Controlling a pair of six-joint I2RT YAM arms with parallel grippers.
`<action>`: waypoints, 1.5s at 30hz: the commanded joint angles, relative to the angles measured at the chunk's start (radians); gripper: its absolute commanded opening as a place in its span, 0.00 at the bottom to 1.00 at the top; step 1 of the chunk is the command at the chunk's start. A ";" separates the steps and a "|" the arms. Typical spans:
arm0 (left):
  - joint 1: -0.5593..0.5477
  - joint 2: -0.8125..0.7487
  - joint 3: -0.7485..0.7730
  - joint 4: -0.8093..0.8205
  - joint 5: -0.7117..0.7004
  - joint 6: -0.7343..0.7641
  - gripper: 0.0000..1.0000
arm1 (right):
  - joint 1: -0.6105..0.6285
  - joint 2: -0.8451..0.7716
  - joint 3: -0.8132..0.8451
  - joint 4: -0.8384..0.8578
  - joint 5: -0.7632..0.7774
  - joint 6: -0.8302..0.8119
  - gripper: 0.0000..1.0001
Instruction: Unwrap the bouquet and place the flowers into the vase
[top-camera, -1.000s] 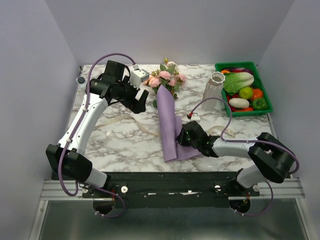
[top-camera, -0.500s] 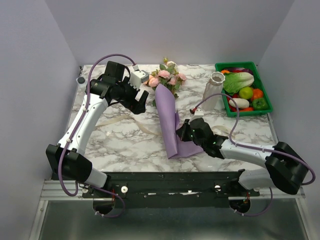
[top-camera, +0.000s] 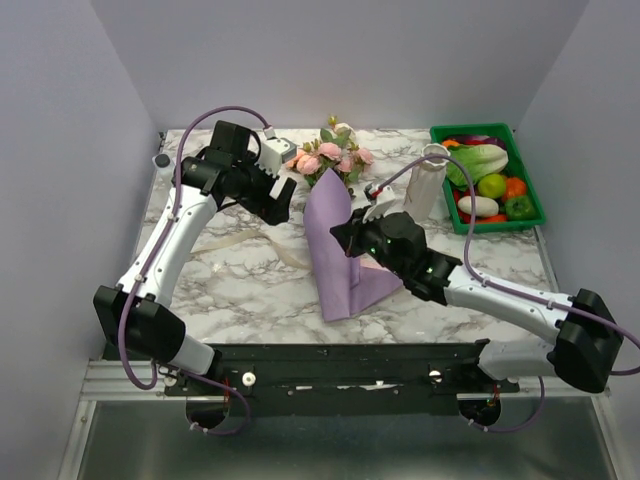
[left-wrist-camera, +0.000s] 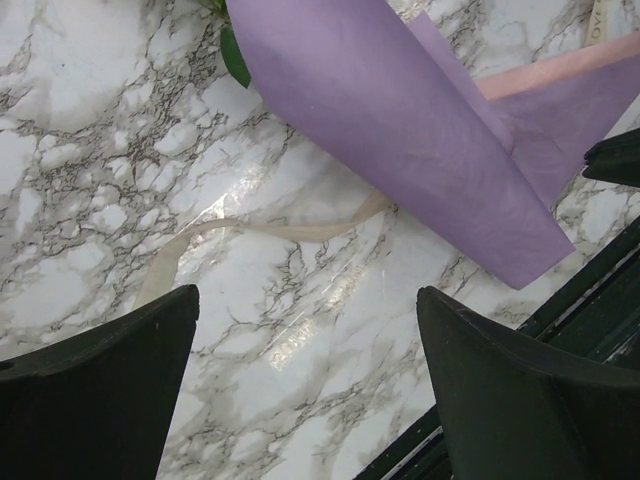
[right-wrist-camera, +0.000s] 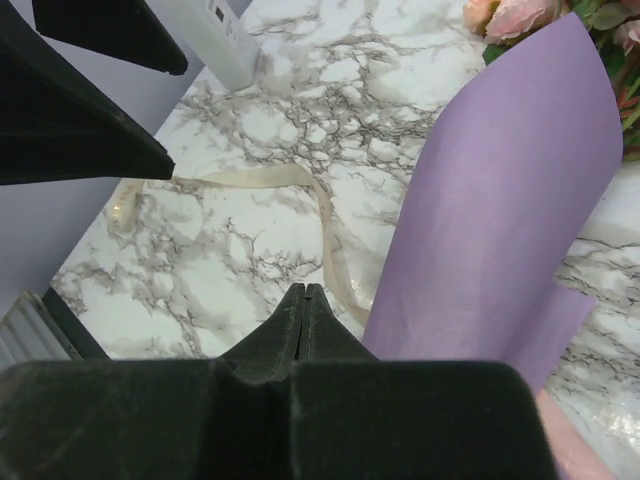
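Note:
The lilac paper sheet (top-camera: 335, 250) of the bouquet is loosened, its upper flap lifted and curled beside my right gripper (top-camera: 340, 236). That gripper is shut; in the right wrist view its tips (right-wrist-camera: 305, 290) show nothing between them, and the paper (right-wrist-camera: 500, 210) rises just to their right. The flowers (top-camera: 332, 155), pink and cream roses with leaves, stick out of the paper's far end. The cream ribbon (top-camera: 245, 240) lies loose on the table. My left gripper (top-camera: 280, 205) hangs open above the marble left of the paper (left-wrist-camera: 420, 130). The vase (top-camera: 427, 182) stands upright at the back right.
A green tray (top-camera: 470, 128) of plastic vegetables sits at the back right corner, right of the vase. A small white bottle (top-camera: 161, 159) stands at the far left edge. The ribbon (left-wrist-camera: 280, 232) runs under the paper's edge. The table's front rail is close below the paper.
My right gripper has shut and moved up and away from the near edge, alongside the paper. The paper's upper flap has lifted and spread wider. The left arm has barely moved.

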 joint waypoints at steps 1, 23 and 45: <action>0.004 0.018 0.024 0.019 -0.044 -0.019 0.99 | 0.002 0.015 0.003 -0.080 0.074 -0.055 0.23; 0.043 0.662 0.360 -0.024 0.579 0.311 0.99 | 0.028 -0.414 -0.176 -0.235 0.133 -0.076 0.57; 0.100 0.722 0.279 0.088 0.611 0.298 0.92 | 0.165 -0.297 -0.146 -0.402 0.042 -0.209 0.65</action>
